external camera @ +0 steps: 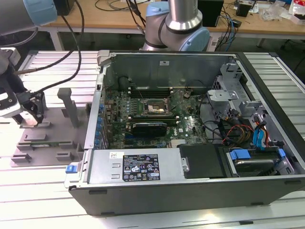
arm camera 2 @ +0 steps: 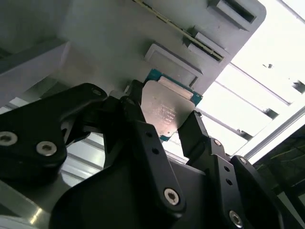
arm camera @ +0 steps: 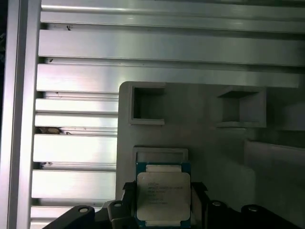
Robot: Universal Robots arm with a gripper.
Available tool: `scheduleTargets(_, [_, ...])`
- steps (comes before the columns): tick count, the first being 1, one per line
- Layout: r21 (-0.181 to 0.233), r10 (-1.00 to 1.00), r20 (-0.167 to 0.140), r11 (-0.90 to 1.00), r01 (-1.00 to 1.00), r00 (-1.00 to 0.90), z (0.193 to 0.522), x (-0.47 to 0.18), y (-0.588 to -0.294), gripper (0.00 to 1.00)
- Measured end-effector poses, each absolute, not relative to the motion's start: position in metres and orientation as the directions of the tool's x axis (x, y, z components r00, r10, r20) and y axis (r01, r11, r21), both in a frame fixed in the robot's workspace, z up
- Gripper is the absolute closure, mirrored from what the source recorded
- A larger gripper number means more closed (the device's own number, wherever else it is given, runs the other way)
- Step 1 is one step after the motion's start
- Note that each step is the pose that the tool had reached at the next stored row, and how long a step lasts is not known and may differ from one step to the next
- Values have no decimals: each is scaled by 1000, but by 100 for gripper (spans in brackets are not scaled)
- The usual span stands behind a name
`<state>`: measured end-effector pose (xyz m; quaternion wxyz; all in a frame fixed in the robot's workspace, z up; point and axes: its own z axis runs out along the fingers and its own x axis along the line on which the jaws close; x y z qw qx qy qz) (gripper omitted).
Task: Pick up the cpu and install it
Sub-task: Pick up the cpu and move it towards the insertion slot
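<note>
Pick-up step: the claw (arm camera: 163, 192) looks closed on the cpu (arm camera: 163, 202) at the grey tray (arm camera: 200, 133), so lifting it calls for a firm, level hold.

I'm working in a robotics lab: slatted aluminium workbench (external camera: 281, 81), opened dark grey metal computer case (external camera: 200, 191), cable-strewn wooden desks (external camera: 105, 19) behind.

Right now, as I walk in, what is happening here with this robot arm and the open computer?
The arm's gripper is over the grey tray, at the exterior view's left of the open computer case. In both wrist views its fingers stand on two opposite sides of the cpu and appear to clamp it. The cpu is at the tray, not inside the case, so it is not yet installed.
</note>
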<state>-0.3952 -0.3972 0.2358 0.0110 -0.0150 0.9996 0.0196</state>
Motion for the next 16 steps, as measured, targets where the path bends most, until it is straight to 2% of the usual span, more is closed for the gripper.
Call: scheduleTargets(16, [39,-30,-23,999,-30,-999,270,-395,-397,45])
